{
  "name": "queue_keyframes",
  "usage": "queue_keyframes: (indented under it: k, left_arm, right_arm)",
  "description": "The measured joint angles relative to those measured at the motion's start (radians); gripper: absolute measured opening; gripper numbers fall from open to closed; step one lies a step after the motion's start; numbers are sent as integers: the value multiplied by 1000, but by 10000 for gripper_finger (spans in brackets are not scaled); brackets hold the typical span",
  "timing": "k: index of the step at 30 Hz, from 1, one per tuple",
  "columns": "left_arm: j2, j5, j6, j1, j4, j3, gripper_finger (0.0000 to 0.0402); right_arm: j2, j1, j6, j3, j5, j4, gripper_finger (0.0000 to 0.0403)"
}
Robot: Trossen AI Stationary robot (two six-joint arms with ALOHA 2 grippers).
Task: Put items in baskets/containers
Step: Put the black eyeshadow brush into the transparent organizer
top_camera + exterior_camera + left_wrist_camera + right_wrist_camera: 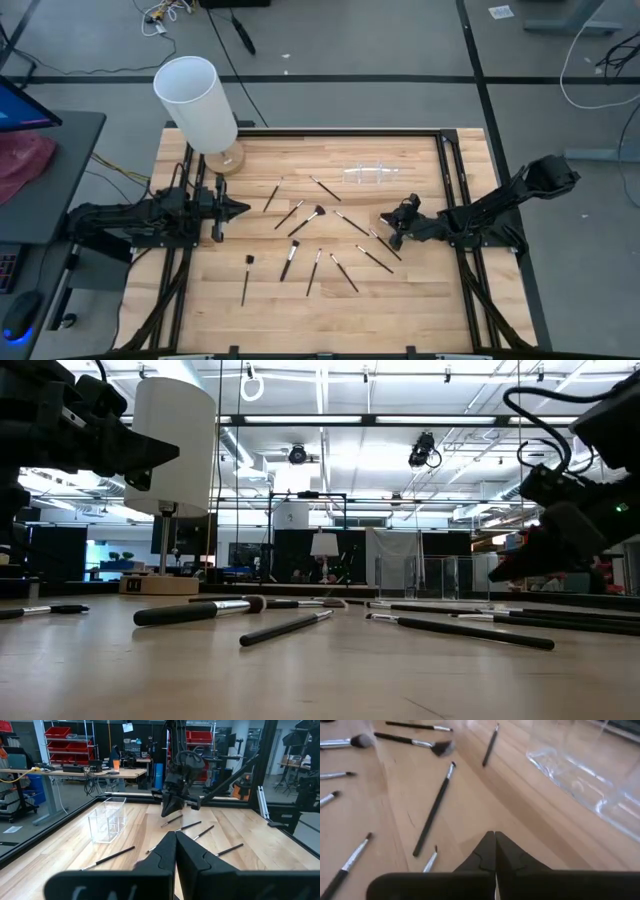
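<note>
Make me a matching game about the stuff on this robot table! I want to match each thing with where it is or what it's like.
Things:
1. white cylinder
2. clear holder
3. left gripper
4. right gripper

Descriptions:
A. see-through, on the far side of the table
B. shut, above the brushes at their right end
C. tall, on a round wooden base at the far left corner
D. shut, at the table's left side, pointing toward the brushes

Pairs: 1-C, 2-A, 3-D, 4-B

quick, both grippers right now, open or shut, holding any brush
Left gripper: fingers shut, holding nothing, parked at the left side of the table.
Right gripper: fingers shut, low over the brushes; no brush shows between them.
</note>
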Motion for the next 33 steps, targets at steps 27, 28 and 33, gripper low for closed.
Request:
queue_keyframes:
  k: [27,28,33]
  left_arm:
    - [0,0,0,0,0,0,12]
    - [0,0,0,0,0,0,12]
    - [0,0,0,0,0,0,12]
  right_arm:
    - [-3,58,188,-80,-119,-98,168]
    - [4,70,177,-80,-111,-103,163]
    - [63,109,194,-79,-51,-97,147]
